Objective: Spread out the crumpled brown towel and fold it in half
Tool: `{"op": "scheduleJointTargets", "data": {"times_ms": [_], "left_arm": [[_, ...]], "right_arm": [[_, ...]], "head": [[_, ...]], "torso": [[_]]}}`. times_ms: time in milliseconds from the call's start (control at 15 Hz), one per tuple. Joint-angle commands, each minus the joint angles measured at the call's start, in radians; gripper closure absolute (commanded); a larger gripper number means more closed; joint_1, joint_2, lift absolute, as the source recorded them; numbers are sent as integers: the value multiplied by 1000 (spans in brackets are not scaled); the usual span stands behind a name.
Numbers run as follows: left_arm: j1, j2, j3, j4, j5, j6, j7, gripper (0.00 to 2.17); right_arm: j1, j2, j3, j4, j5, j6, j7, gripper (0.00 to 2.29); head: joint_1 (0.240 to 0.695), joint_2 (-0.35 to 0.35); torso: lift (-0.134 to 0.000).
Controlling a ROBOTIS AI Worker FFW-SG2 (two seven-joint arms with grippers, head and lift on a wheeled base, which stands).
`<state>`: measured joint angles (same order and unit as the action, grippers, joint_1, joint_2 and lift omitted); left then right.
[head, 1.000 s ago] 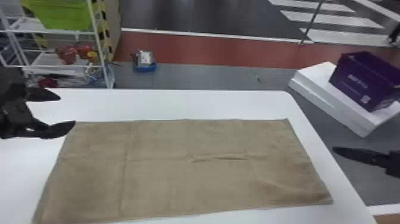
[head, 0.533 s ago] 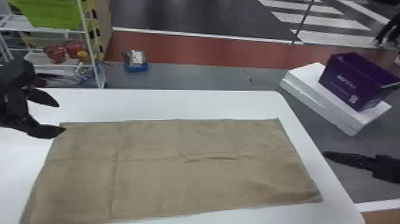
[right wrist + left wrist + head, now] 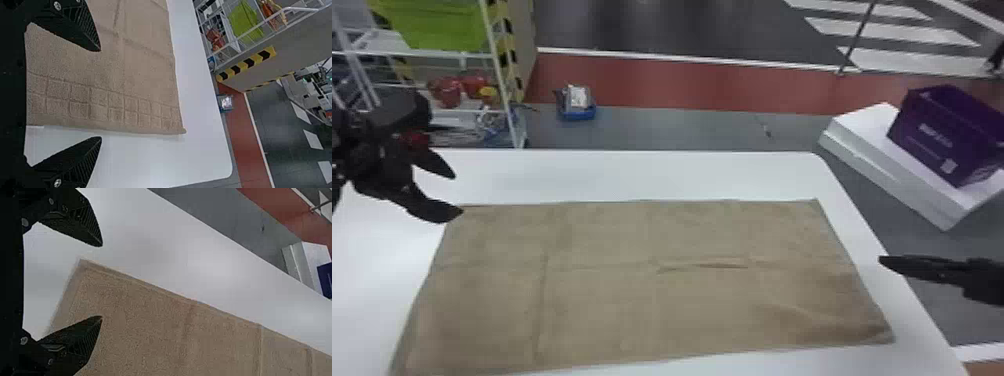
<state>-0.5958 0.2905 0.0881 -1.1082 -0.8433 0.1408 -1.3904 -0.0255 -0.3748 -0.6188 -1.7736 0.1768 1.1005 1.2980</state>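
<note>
The brown towel [image 3: 652, 285] lies spread flat on the white table, with small creases near its middle and lower right. My left gripper [image 3: 452, 192] is at the towel's far left corner, its fingers apart. In the left wrist view that gripper [image 3: 102, 281] stands open around the corner of the towel [image 3: 156, 325], holding nothing. Off the towel's right side in the head view is my right gripper [image 3: 887, 262]. The right wrist view has this gripper [image 3: 101, 94] open, with the edge of the towel [image 3: 137, 70] between its fingertips and no cloth gripped.
The white table [image 3: 642, 172] extends beyond the towel's far edge. Past its right side, a purple bin [image 3: 942, 135] rests on a white box [image 3: 897, 165]. A wire shelf [image 3: 504, 100] with a green bin stands behind at the left, near a small blue item [image 3: 577, 112] on the floor.
The head view has shifted, so the towel and surroundings sit slightly farther right in it. Both grippers remain open near the towel's two sides.
</note>
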Motion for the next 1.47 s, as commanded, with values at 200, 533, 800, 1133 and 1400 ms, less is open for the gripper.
{"op": "scheduleJointTargets", "data": {"times_ms": [200,533,800,1133,1400], "left_arm": [[-49,-40,-19,84,-10,0,42,272],[-73,-47,-21,171,-57,-62,90,326],[-73,-47,-21,234,-94,-111,157,326],[-64,-37,-19,245,-132,-157,182,326],[-68,-28,-19,266,-154,-157,203,326]], "right_arm": [[10,1,-16,5,-8,-12,0,90],[16,1,-18,6,-13,-21,1,93],[25,1,-18,10,-16,-43,1,93],[24,5,-16,10,-16,-46,1,93],[25,7,-18,13,-16,-58,1,93]], "head": [[695,-162],[695,-179],[695,-173],[695,-170],[695,-152]], "torso": [[-134],[-134],[-134],[-134],[-134]]}}
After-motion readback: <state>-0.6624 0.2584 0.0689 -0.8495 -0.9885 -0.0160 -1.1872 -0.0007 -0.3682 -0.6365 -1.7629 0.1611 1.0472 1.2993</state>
